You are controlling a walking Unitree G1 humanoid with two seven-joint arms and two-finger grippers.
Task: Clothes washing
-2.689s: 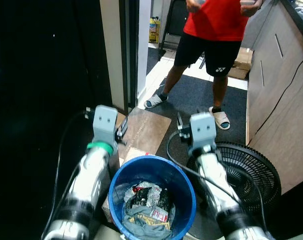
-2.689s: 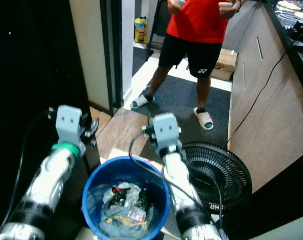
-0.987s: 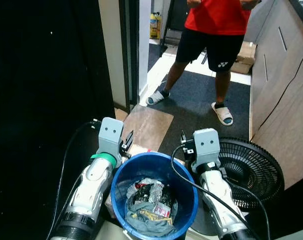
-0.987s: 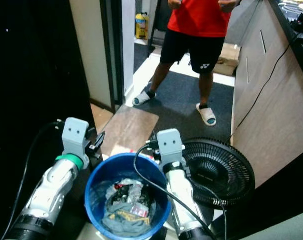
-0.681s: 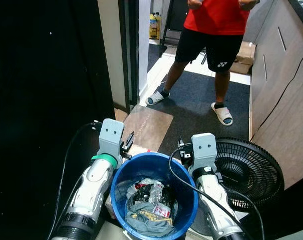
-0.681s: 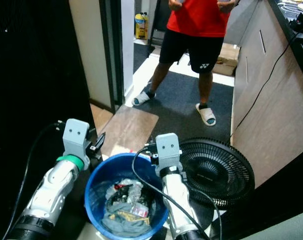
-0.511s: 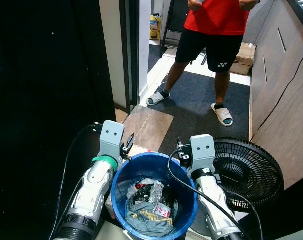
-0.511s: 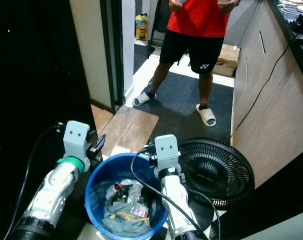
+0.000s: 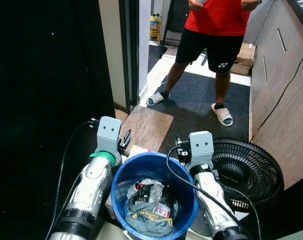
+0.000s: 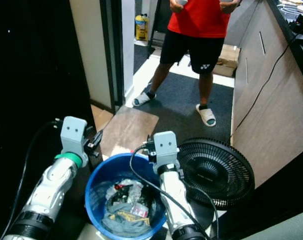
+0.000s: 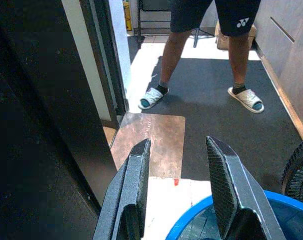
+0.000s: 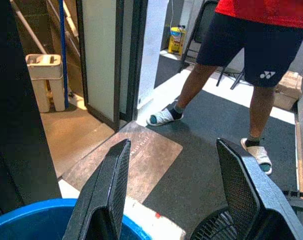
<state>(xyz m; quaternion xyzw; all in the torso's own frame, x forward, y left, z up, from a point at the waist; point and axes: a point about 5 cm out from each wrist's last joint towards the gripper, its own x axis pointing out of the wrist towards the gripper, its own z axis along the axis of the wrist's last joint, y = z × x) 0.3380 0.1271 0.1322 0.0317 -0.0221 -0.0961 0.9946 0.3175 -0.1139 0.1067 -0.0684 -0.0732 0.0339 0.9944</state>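
Blue bucket (image 9: 156, 165) of crumpled clothes (image 9: 150, 207) flanked by left gripper (image 11: 177, 197) and right gripper (image 12: 172, 192), fingers spread and empty, presumably poised for rim grasp; person (image 9: 214, 30) stood beyond, floor fan (image 9: 249, 172) beside bucket

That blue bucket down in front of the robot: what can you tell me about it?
The blue bucket is round, looks like plastic, and stands upright on the floor between the two arms. It is open-topped and holds a heap of crumpled clothes, grey cloth at the bottom with darker, patterned pieces above. The left gripper and right gripper sit open on either side of it. A black fan lies beside it.
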